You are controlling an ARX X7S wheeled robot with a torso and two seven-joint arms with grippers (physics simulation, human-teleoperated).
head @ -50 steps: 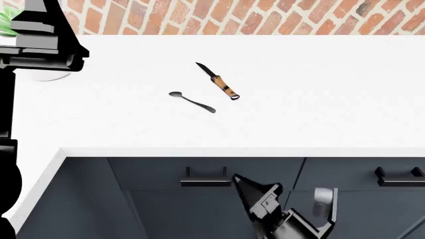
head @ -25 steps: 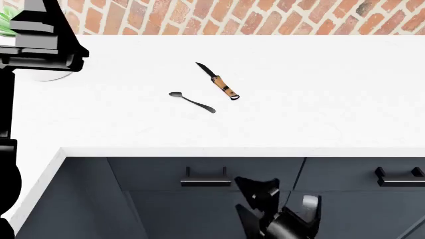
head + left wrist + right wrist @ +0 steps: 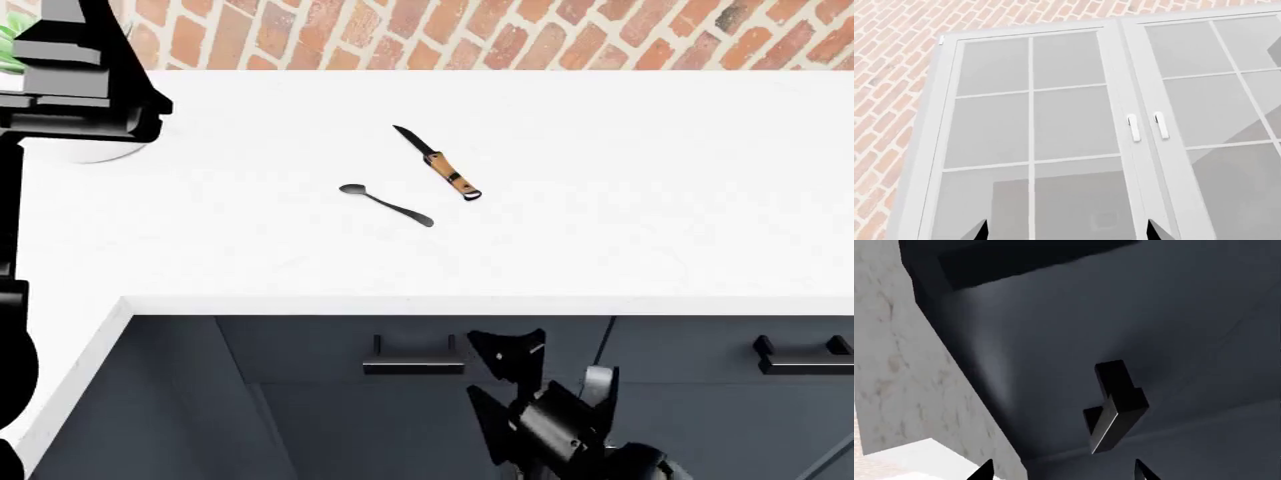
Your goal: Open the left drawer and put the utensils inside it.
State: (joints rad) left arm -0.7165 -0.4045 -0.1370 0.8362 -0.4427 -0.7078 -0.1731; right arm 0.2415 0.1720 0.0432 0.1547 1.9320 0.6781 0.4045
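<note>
My right gripper (image 3: 501, 380) sits low in front of me, jaws parted, fingertips (image 3: 984, 470) spread wide and holding nothing. My left arm (image 3: 67, 80) is raised high at my side, its gripper (image 3: 1064, 231) likewise open and empty.

No legible text or labels.

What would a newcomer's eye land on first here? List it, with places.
On the white countertop lie a knife with a tan handle and, just in front of it, a dark spoon. Below the counter edge, the right gripper hangs beside the black handle of the shut left drawer.
</note>
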